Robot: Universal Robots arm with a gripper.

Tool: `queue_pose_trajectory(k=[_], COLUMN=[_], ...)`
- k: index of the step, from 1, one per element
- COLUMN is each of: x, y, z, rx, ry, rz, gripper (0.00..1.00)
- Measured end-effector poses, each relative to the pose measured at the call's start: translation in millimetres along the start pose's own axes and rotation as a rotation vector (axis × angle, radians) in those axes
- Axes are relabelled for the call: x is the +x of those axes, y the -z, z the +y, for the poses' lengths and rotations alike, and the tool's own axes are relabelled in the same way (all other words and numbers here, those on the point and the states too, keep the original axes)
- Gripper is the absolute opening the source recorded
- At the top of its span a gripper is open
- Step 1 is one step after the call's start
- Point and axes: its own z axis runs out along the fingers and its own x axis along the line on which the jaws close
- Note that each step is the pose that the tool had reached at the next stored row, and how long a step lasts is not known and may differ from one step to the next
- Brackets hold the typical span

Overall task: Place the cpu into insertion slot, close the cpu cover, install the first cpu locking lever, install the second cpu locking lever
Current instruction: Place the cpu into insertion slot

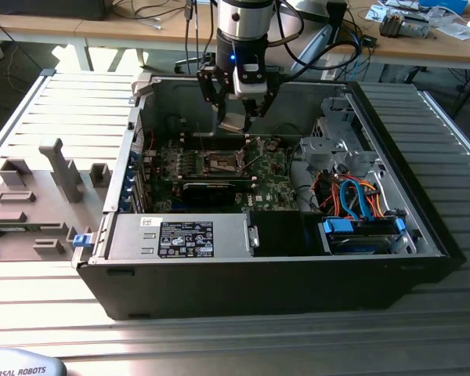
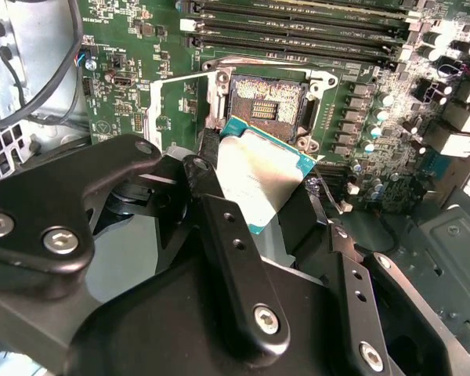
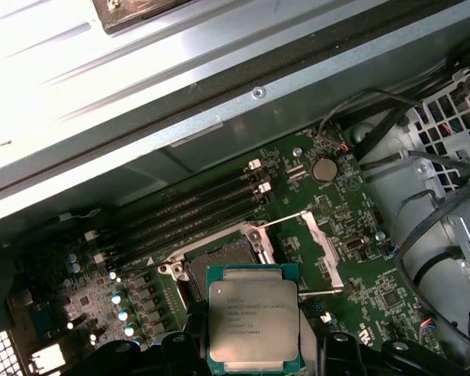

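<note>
My gripper (image 1: 236, 117) hangs inside the open computer case, shut on the cpu (image 1: 233, 123). The chip is tilted and sits a little above the green board. In the first wrist view its silver-grey top (image 3: 253, 317) lies between the black fingers (image 3: 172, 352), just short of the insertion slot (image 3: 223, 262). The slot's dark centre is bare in both wrist views (image 2: 268, 100). The cpu cover (image 3: 323, 249) is swung open beside the slot, with thin wire levers (image 3: 286, 220) raised near it. In the second wrist view the cpu (image 2: 258, 176) overlaps the slot's near edge.
Long memory slots (image 3: 196, 207) run beside the socket. A black card (image 1: 211, 188) lies in front of it. A drive cage with orange and blue cables (image 1: 352, 196) fills the case's right side, and a power supply (image 1: 180, 235) the front. Grey fixtures (image 1: 39, 196) stand at the exterior view's left.
</note>
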Motion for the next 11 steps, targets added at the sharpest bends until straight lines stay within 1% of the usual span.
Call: queue_pose_trajectory(k=[11], x=[0.0], y=[0.0], z=[0.0], rx=[-0.0002], ry=[-0.01], rz=[-0.0005], gripper=[0.54])
